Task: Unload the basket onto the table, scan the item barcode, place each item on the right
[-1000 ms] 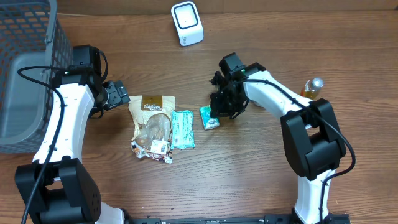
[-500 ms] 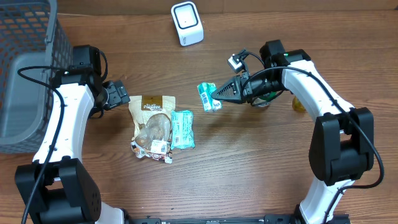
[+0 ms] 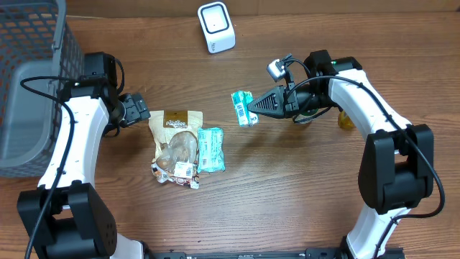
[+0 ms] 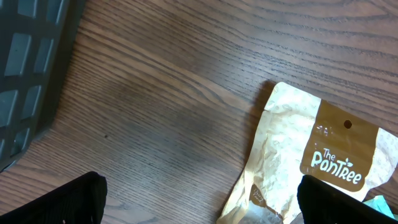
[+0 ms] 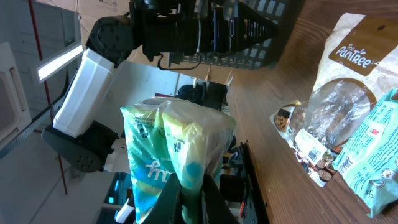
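Done: right tool (image 3: 254, 108) clamped on green packet (image 3: 242, 108), held mid-frame.
Remaining: show barcode to scanner (image 3: 216, 27), top centre.
Left tool (image 3: 139, 111): wide open, empty.

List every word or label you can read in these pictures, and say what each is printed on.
"The PanTree": on the tan pouch.
"fm", the rest hidden: on the green packet.
Print on the teal packet and on the pouch's white sticker: too small to read.
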Action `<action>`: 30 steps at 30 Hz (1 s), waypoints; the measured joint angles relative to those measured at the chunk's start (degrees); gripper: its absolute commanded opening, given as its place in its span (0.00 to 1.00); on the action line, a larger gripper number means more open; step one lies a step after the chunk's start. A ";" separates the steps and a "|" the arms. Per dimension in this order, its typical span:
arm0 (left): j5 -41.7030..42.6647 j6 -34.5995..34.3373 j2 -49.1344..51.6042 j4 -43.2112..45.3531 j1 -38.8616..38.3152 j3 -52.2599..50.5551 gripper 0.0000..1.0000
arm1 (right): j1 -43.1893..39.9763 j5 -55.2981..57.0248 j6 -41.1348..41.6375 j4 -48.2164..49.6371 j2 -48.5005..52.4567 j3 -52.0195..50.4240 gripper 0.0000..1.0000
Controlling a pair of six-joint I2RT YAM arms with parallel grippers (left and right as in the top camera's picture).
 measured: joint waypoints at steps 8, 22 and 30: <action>0.00 0.00 0.00 0.00 0.00 0.00 0.99 | 0.17 8.76 -0.68 1.29 0.00 0.00 0.04; 0.00 -0.02 0.00 0.00 0.00 0.00 0.99 | 7.58 57.66 24.28 12.13 0.00 -0.85 0.04; 0.00 0.00 0.00 0.00 0.00 0.00 1.00 | 13.49 77.35 36.09 14.36 0.00 -1.20 0.04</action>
